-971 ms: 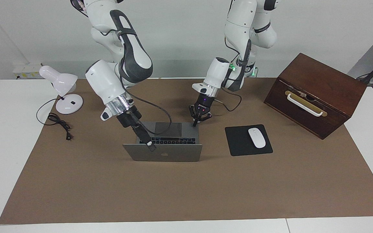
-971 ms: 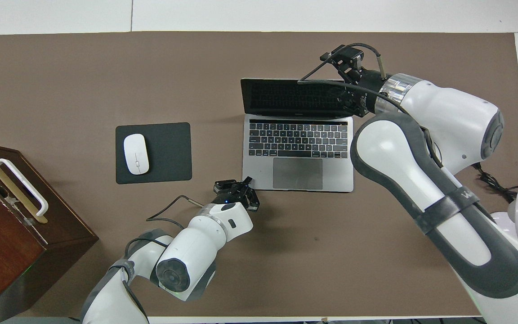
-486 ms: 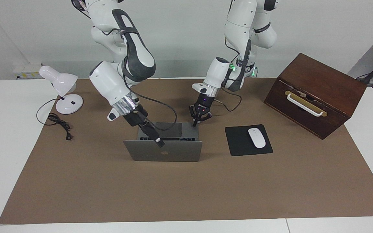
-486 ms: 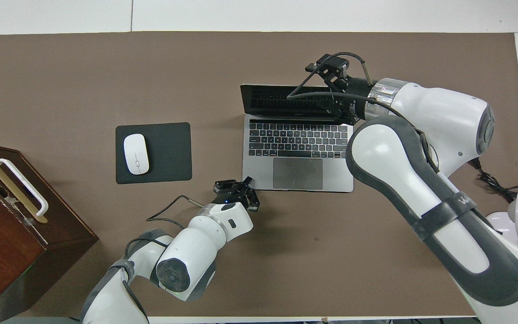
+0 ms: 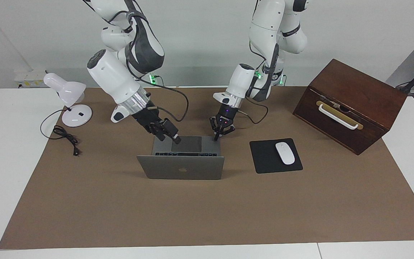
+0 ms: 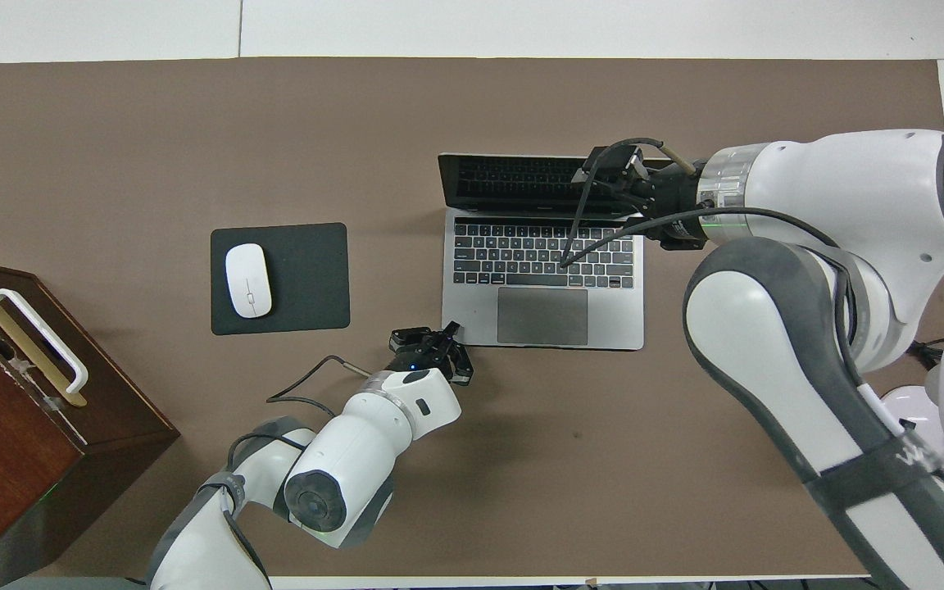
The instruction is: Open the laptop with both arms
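The laptop (image 5: 182, 157) is seen standing open at the middle of the brown mat (image 5: 207, 212), its lid raised upright, so the opening is judged all but done; the left gripper (image 5: 215, 137), fingertips shut, is pressed on the base's corner; the right gripper (image 5: 166, 136), spread wide and holding nothing, is poised over the base's other corner; only withdrawal is judged left; a mouse (image 5: 285, 153) on its mouse pad (image 5: 264, 158), a wooden box (image 5: 350, 104) and a desk lamp (image 5: 71, 100) are set well apart, and nothing is seen in the way.
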`<action>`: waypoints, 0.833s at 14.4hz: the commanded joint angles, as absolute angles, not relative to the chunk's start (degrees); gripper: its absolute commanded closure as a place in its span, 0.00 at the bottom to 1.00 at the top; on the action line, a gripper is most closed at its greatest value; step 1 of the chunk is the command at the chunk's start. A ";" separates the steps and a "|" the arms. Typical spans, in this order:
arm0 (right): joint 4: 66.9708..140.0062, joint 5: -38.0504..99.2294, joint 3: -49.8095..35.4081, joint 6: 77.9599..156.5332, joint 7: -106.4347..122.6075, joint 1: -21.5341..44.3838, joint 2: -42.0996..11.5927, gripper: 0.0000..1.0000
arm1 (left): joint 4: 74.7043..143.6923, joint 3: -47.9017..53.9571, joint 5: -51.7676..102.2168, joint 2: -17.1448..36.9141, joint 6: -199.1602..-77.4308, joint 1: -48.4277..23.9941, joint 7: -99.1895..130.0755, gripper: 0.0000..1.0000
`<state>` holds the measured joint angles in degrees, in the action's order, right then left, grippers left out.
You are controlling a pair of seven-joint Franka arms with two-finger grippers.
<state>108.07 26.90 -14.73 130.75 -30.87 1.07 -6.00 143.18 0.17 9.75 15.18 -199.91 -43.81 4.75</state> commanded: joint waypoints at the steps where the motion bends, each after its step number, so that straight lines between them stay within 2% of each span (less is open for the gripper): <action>1: 108.28 17.01 -15.12 122.29 -29.18 -0.43 -2.73 0.00 | 141.77 0.35 10.63 17.23 -200.74 -43.16 3.95 1.00; 6: 108.19 8.36 -15.03 108.04 -17.78 -3.42 3.06 0.00 | 142.12 0.44 10.81 11.18 -197.07 -42.37 6.24 1.00; 12: 108.19 7.21 -15.03 100.82 -10.55 -6.15 7.47 0.00 | 141.16 0.35 10.81 -1.48 -176.16 -39.02 6.15 1.00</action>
<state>107.84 8.70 -14.42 102.43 -11.69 -5.57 6.00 140.63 -0.02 10.00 3.30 -182.22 -39.81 6.12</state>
